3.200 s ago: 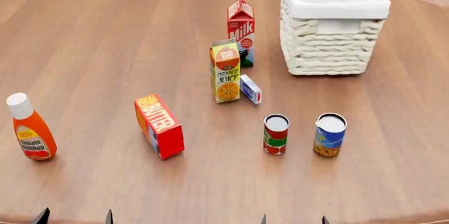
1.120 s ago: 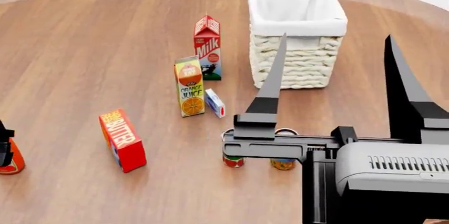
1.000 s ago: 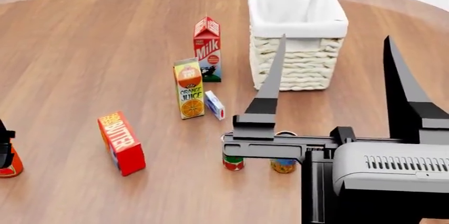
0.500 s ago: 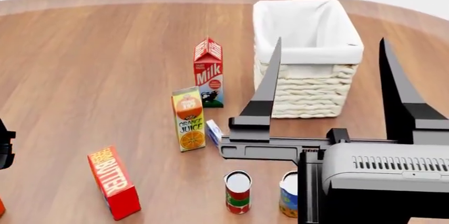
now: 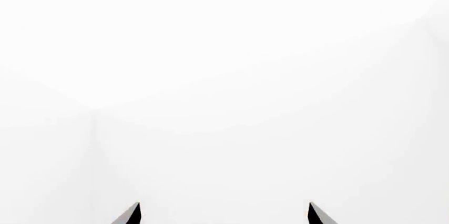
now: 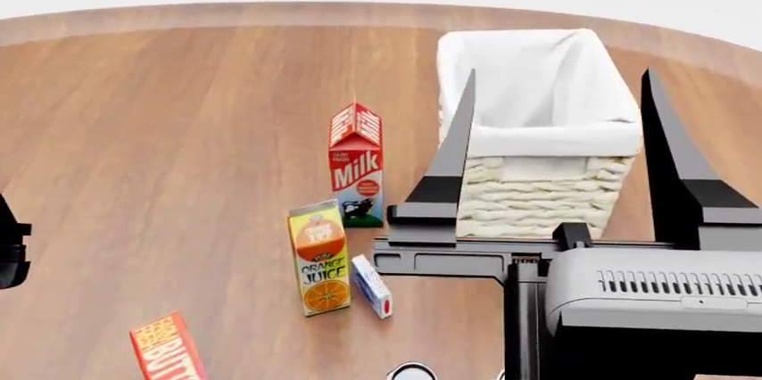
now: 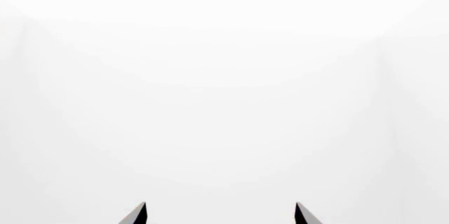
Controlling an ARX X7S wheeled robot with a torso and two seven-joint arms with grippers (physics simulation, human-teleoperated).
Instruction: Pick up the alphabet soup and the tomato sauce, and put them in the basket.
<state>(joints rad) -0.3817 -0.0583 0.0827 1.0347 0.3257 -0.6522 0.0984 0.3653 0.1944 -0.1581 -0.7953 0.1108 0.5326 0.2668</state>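
Note:
The white wicker basket with its cloth lining stands at the back right of the wooden table. In the head view my right gripper fills the foreground, raised in front of the basket, its two black fingers wide apart and holding nothing. Only the silver top of the tomato sauce shows at the bottom edge. The alphabet soup is hidden behind the right gripper's body. A dark part of my left arm shows at the left edge. Both wrist views show blank white, with the left gripper and right gripper open.
A red milk carton stands left of the basket. An orange juice carton and a small blue-and-white box are nearer to me. A red butter box lies at the lower left. The table's curved far edge runs behind.
The head view has tilted up: everything on the table has slid down the picture, the cans reach the bottom edge and the ketchup bottle is gone. The right gripper stays raised and open.

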